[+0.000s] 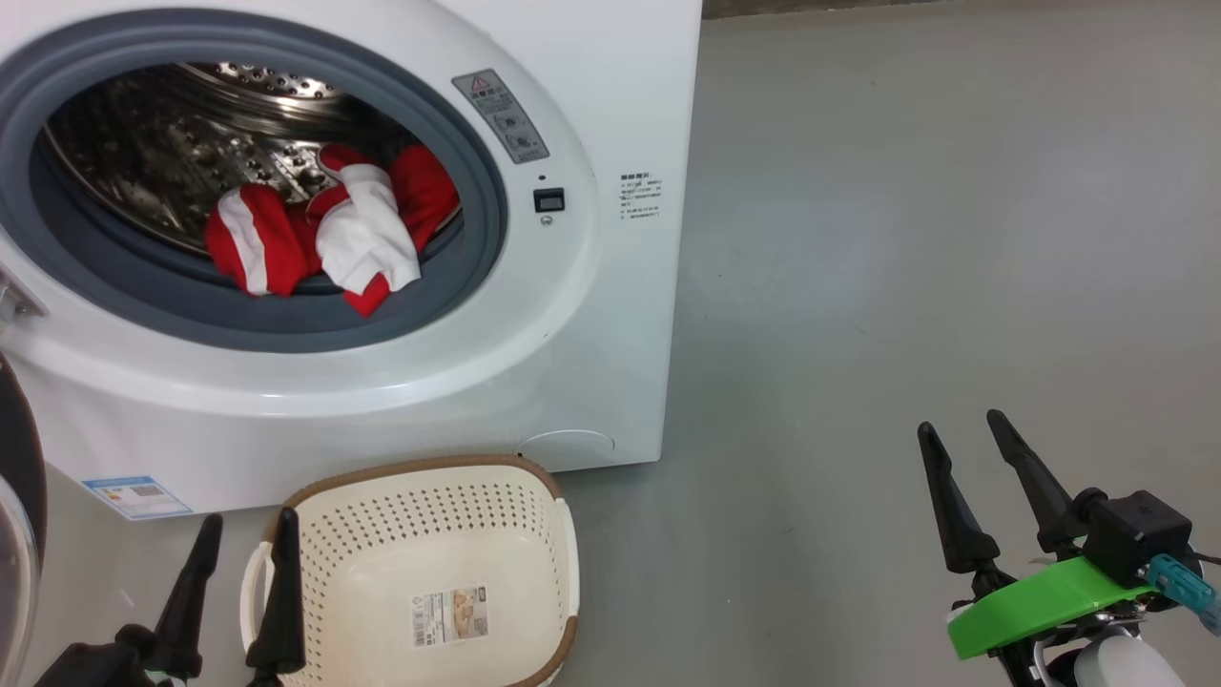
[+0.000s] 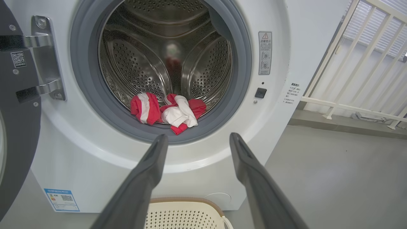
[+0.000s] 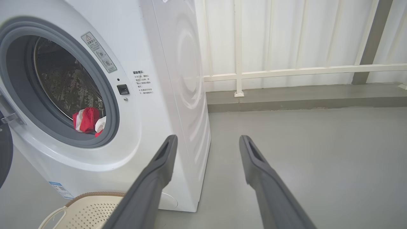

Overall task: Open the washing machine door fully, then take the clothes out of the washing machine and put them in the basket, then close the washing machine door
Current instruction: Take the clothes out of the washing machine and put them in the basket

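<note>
The washing machine filled the upper left of the head view, its round mouth facing the camera. Right of the mouth sat a grey warning label with a red triangle, a small block of print too fine to read, and, at the lower left corner, a blue energy label. The washing machine door stood swung open at the left edge of the left wrist view, bearing a QR sticker.

The clothes lay in the drum's lower front, stretched left to right, one red corner hanging over the grey ring. The basket stood mouth up at the bottom, left of centre, just before the machine, with a sticker on its base that could not be read.

The left claw, lower left, and the right claw, lower right, were both spread wide and held nothing.
</note>
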Motion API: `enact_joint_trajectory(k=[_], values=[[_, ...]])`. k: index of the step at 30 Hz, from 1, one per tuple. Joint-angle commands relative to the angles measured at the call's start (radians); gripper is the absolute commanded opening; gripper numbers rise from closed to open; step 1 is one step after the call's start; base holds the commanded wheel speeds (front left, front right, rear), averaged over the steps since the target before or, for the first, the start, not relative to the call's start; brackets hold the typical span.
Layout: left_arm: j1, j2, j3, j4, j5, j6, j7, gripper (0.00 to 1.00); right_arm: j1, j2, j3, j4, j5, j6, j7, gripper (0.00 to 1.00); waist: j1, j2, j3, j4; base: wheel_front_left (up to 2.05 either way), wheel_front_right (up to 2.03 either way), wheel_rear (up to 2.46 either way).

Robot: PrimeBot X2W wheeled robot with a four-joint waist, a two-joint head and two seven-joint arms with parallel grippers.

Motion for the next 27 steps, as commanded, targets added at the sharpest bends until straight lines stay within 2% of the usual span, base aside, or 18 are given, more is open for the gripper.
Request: enact_joint_trajectory(k=[1,18,27], values=[[-0.028,0.014,0.044,-0.021,0.021,0.002,-0.005,1.00,-0.009,-0.012,0.025,-0.027,-0.001,0.006,-0.009,1.00,0.0000,0.0000,0.001,0.001,0.00,0.00,0.00],[-0.042,0.005,0.051,-0.023,0.052,0.002,-0.005,1.00,-0.021,-0.010,0.031,-0.028,-0.001,0.006,-0.009,1.00,0.0000,0.0000,0.022,0.000,0.00,0.00,0.00],[-0.110,0.017,0.038,0.016,0.061,0.002,-0.005,1.00,-0.052,-0.001,0.032,-0.038,-0.002,0.006,-0.009,1.00,0.0000,0.0000,0.089,-0.013,0.00,0.00,0.00]])
